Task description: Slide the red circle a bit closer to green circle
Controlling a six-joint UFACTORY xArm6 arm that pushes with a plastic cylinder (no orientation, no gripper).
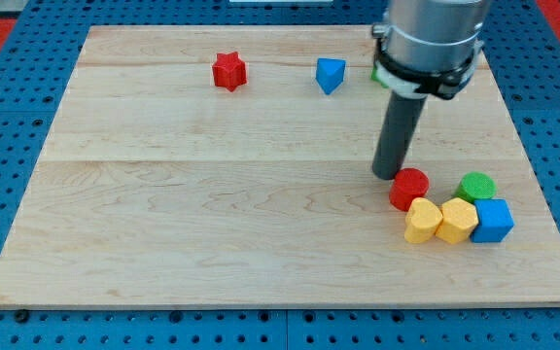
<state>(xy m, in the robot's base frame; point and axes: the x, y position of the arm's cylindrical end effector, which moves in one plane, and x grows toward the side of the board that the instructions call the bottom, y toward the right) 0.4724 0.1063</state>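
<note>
The red circle (409, 188) lies at the view's lower right of the wooden board (212, 224). The green circle (476, 187) lies to its right, with a gap between them. My tip (387, 174) rests on the board just left of and slightly above the red circle, touching or nearly touching its edge. The rod rises from there to the arm's grey body at the view's top.
Two yellow blocks (422, 220) (456, 220) and a blue cube (493, 221) sit in a row just below the two circles. A red star (228, 71) and a blue triangular block (330, 74) lie near the top. A green block (378, 73) is mostly hidden behind the arm.
</note>
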